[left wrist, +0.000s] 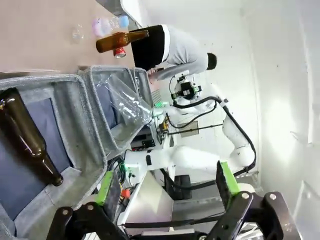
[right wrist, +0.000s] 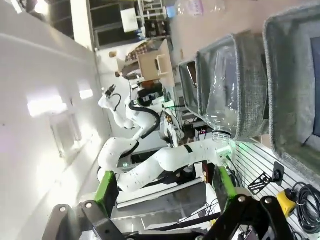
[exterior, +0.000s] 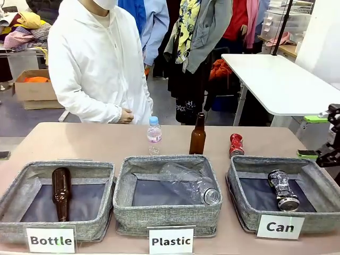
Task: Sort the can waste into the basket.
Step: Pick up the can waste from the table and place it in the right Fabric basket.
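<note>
Grey can (exterior: 283, 189) is laid inside basket (exterior: 247, 210), red can (exterior: 236, 144) is left toward table's (exterior: 95, 143) far edge, left gripper (left wrist: 167, 200) and right gripper (right wrist: 165, 200) are released.

Left basket (exterior: 13, 210) bears a white card (exterior: 50, 240) reading "Bottle" — middle basket (exterior: 123, 207), "Plastic"; right basket (exterior: 240, 204), "Can".

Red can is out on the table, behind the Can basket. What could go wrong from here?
1. The red can stands near the upright brown bottle; a reach for it may tip the bottle.
2. The can sits just behind the far wall of the Can basket; a low approach could snag the fabric rim.
</note>
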`<state>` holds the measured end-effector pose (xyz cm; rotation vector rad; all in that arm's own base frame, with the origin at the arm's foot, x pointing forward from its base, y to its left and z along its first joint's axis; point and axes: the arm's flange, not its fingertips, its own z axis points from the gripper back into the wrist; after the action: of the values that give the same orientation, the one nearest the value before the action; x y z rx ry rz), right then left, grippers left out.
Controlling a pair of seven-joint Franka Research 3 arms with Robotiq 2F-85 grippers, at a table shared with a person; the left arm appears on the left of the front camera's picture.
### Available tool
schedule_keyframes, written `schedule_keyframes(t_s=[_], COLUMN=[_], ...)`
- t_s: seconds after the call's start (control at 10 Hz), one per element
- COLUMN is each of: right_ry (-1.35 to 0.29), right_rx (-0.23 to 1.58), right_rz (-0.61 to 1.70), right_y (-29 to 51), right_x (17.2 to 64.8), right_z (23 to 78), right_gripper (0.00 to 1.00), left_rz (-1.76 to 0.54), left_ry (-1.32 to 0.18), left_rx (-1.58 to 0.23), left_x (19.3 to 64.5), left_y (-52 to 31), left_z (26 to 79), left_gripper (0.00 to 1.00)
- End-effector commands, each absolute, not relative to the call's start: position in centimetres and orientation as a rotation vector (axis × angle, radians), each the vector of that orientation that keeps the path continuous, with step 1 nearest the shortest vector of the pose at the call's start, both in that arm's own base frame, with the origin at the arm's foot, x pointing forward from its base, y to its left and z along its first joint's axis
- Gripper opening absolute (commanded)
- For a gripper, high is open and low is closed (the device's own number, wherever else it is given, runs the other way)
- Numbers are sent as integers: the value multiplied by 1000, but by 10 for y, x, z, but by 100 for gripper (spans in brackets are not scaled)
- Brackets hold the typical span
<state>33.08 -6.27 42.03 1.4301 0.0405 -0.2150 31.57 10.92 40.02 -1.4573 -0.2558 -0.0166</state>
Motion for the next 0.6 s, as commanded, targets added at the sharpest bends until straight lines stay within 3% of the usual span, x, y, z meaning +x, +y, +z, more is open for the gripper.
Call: schedule_keyframes(t_s=[0.0, 0.5], right_ry=[75, 75], right_rx=[1424, 1424], right_rz=[-185, -185], right_y=[-41, -41], right_x=[334, 334], right_z=[428, 428], right_gripper=[100, 100], left_rz=[-58, -58], left_ry=[-243, -243], left_rx=[-1450, -1450], left_x=[315, 315], left_y=[95, 95], left_z=[419, 419], left_gripper=[100, 100])
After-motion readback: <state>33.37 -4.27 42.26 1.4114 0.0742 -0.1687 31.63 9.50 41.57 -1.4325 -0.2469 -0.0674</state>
